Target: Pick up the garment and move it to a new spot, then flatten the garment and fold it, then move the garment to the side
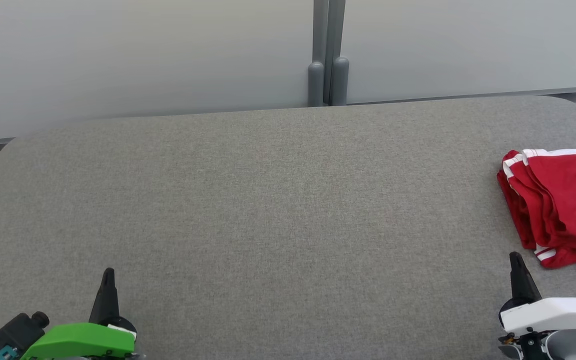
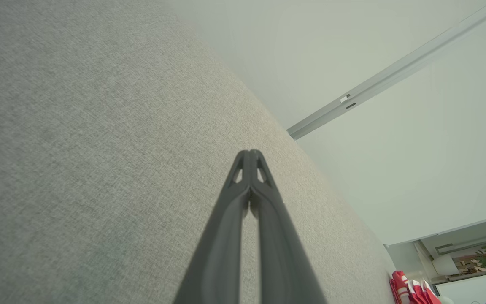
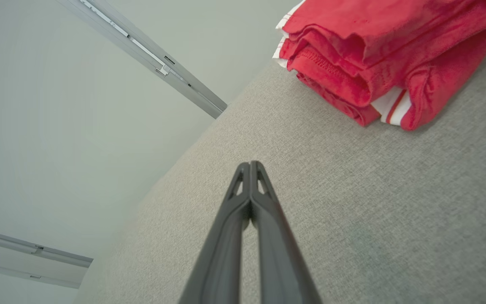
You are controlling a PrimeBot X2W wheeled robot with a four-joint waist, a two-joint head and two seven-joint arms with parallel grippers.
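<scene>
Seemingly near the end: red garment (image 1: 560,200) lies folded in layers at the far right of the grey table (image 1: 268,210), just ahead of the right gripper (image 1: 515,257). Left gripper (image 1: 108,272) well apart. Both finger pairs pressed together, empty. Little looks left to do

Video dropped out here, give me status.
Both shut, empty: left gripper, right gripper. Red-and-white garment folded, untouched, at right edge of grey padded table. Nothing blocking.

place: office-like room | cues: frosted partition panels (image 1: 143,60), grey upholstered bench (image 1: 268,200)
</scene>
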